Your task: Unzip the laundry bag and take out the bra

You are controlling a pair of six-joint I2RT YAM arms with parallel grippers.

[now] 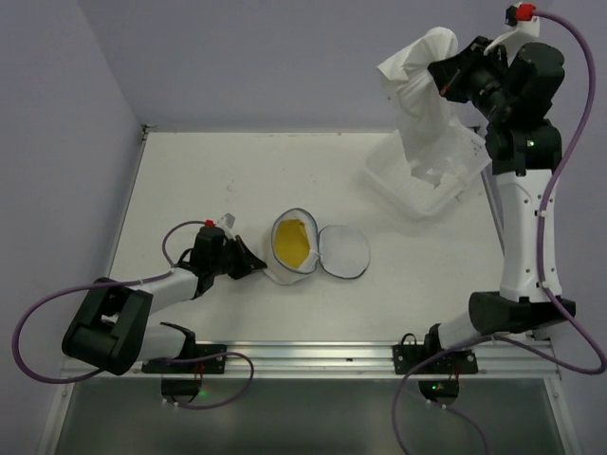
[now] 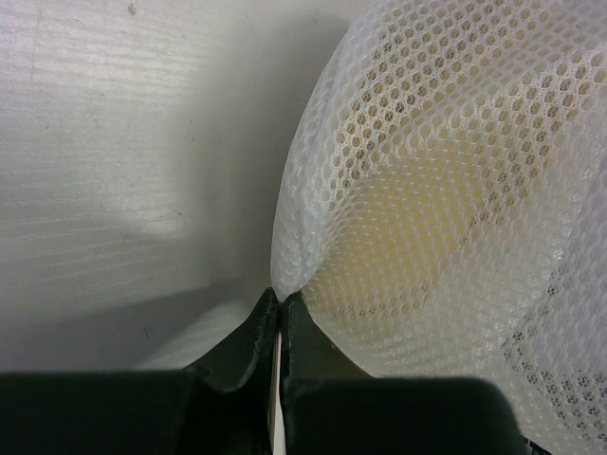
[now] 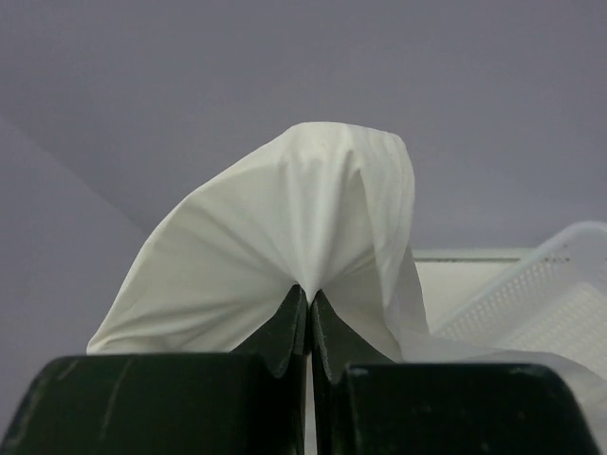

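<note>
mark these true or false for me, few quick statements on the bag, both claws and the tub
1. The laundry bag is zipped shut. False: it lies open, with its flap folded out to the right and something yellow showing inside.
2. The left claw is pinching the bag's mesh at its edge. True.
3. The right claw is open and empty. False: it is shut on a white cloth, held up in the air.
4. The plastic tub sits at the far right of the table, apart from the bag. True.
</note>
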